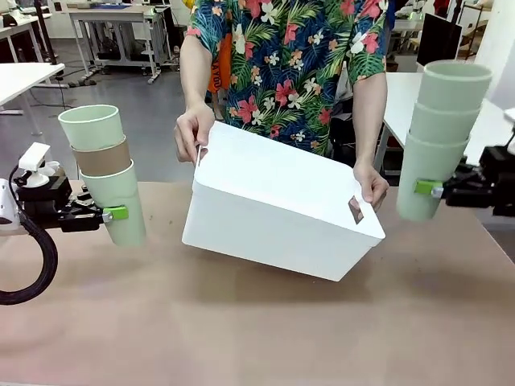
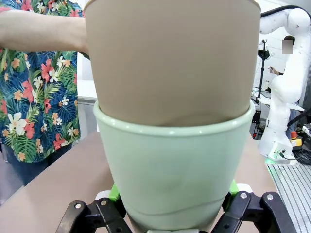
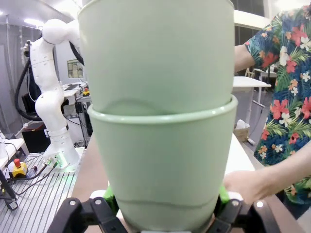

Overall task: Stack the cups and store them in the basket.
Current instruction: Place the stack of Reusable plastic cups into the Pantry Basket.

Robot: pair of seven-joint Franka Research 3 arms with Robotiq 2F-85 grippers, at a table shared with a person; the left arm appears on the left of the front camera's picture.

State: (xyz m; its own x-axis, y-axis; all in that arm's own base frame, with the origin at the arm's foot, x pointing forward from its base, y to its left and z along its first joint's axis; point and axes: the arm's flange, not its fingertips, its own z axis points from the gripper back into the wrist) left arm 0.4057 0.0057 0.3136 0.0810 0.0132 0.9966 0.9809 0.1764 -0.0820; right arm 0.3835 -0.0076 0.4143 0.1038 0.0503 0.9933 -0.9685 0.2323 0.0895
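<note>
Cup stacks (image 1: 113, 189) upright, mouths up, left hand (image 1: 118, 213) and right hand (image 1: 424, 187) each gripping one, basket (image 1: 273, 205) tilted.

Tilted basket (image 1: 282, 209) btwn L cups (image 1: 113, 193), R cups (image 1: 438, 125)

The brown worktop (image 1: 257, 338) is matte and plain. Behind it stands a person in a short-sleeved shirt (image 1: 282, 72) printed with tropical flowers and leaves. Farther back, on a grey floor (image 1: 121, 112), are white tables, one (image 1: 24, 79) at the left and one (image 1: 398, 96) at the right. A dark monitor (image 1: 438, 39) shows beyond the right one.
</note>
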